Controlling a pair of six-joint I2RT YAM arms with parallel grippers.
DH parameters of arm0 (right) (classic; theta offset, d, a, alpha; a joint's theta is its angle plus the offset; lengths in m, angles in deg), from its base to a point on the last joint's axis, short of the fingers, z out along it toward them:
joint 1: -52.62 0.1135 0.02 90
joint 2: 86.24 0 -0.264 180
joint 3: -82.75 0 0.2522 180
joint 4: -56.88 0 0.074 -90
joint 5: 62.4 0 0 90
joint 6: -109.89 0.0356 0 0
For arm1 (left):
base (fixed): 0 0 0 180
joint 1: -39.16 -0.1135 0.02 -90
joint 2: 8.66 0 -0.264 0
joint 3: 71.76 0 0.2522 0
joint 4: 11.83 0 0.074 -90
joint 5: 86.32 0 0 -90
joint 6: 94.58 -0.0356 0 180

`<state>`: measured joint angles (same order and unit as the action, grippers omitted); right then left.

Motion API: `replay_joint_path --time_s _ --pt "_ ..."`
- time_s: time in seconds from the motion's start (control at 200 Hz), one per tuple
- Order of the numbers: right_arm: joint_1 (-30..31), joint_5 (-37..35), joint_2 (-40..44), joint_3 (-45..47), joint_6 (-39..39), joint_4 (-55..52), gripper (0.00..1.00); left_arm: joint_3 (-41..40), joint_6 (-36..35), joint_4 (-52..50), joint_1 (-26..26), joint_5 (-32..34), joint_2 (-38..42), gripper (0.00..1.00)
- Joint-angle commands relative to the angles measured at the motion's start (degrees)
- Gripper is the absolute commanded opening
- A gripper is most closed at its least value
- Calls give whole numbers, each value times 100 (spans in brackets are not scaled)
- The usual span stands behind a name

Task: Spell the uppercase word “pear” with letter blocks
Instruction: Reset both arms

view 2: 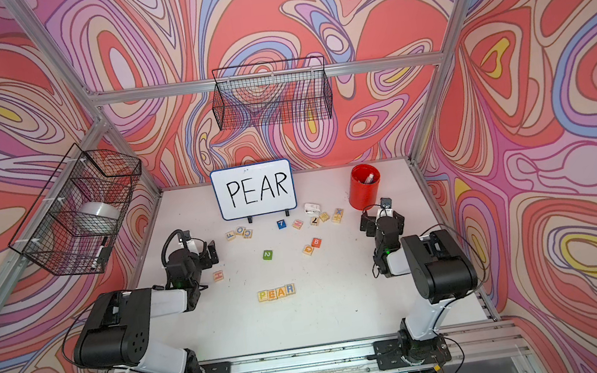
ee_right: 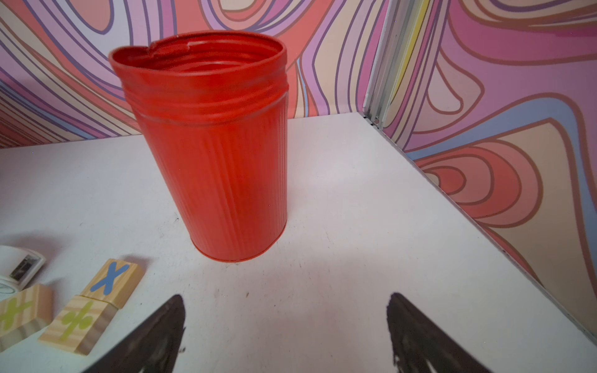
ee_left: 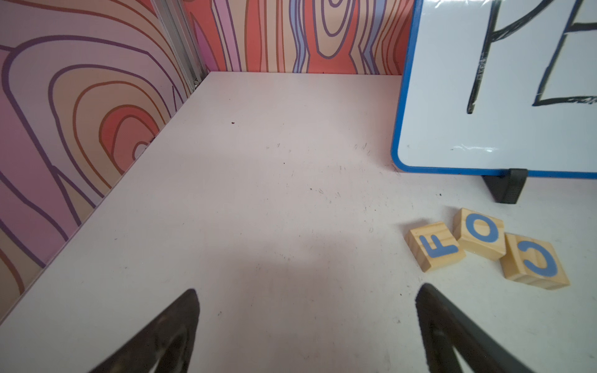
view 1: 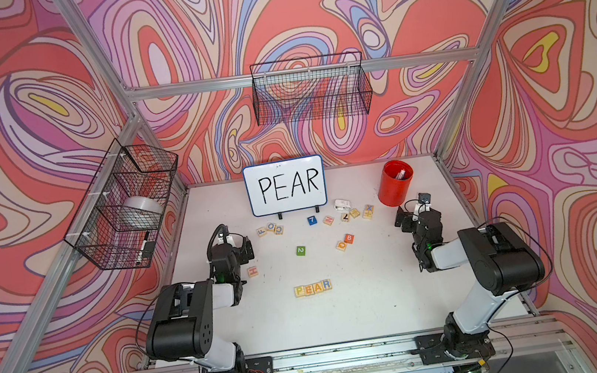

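Walls printed with looping swirls of coral, pink, lilac, blue, cream and yellow close in a white counter on three sides in both top views. Silver aluminium bars run up the corners and across the back wall. A black wire basket hangs from the bar on the back wall and a divided wire basket from the slanting bar on the left wall, while the counter is matt, flecked with small dark marks and evenly lit with soft shadows, with a metal rail along its near edge.
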<state>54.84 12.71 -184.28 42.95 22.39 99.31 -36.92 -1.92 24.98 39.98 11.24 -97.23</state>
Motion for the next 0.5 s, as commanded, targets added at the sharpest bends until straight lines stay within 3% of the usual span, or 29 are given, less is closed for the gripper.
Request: replay_joint_path --time_s 0.0,0.491 --pt "-17 45 -35 2 18 83 99 -12 -11 129 23 40 38 100" --pt "-21 47 -32 1 27 85 98 37 -59 51 59 42 15 100"
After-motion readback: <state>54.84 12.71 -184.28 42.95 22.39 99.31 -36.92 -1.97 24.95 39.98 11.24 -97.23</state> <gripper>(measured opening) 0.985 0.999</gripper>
